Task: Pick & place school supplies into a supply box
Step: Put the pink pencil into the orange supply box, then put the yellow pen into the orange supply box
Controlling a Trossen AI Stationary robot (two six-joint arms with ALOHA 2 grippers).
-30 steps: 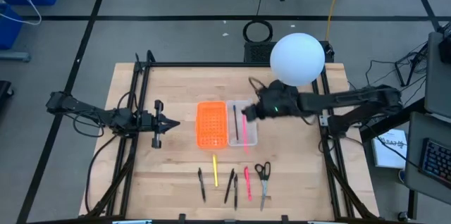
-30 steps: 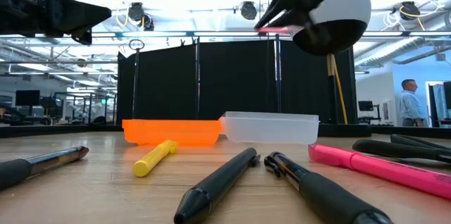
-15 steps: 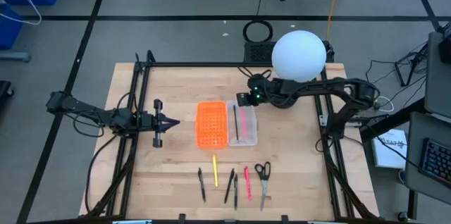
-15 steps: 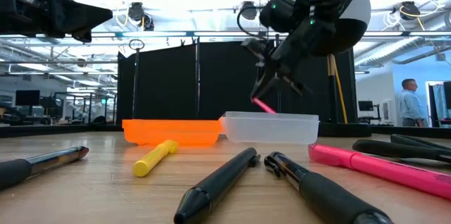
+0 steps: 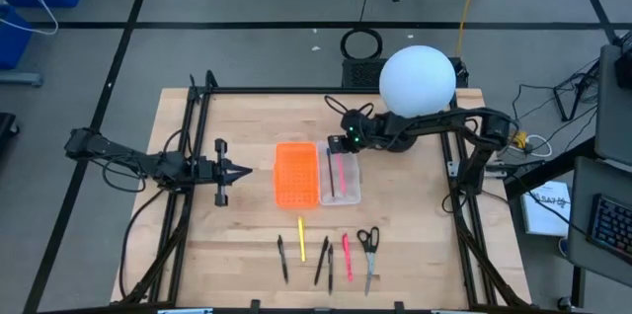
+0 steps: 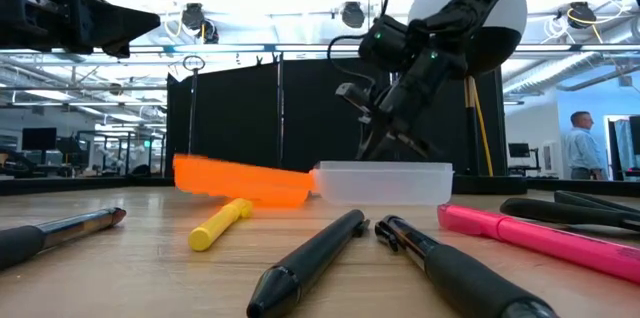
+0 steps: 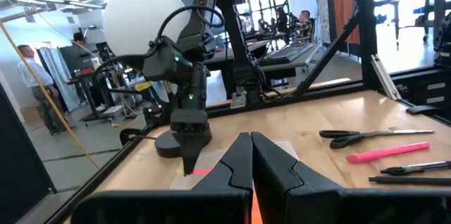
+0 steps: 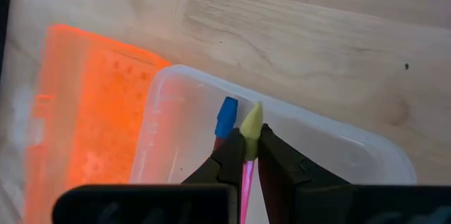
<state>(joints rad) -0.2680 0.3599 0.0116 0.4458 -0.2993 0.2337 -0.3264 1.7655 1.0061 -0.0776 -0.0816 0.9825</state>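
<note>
At the left of the wooden counter (image 5: 247,225) the left claw (image 5: 240,172) hangs with its fingers pressed together and nothing between them, pointing toward the supply box (image 5: 317,174) in the middle of the board. The box lies open, its orange grid-textured half (image 5: 295,174) on the left joined to the clear half (image 5: 341,174) on the right; in the low view the orange half sits tilted, its outer end raised off the counter. The right claw (image 5: 337,148) reaches down over the far end of the clear half, fingers closed tight on a pink pen (image 8: 247,160) with a yellowish tip, its tip inside the clear half just beside a blue-capped one (image 8: 225,116). The blue-capped one (image 5: 329,168) already lies in that clear half. Along the near edge of the counter lie a yellow pen (image 5: 302,238), several black pens (image 5: 282,258), a pink pen (image 5: 347,253) and the black-handled scissors (image 5: 368,247). A white globe lamp (image 5: 418,82) stands at the far right corner.
</note>
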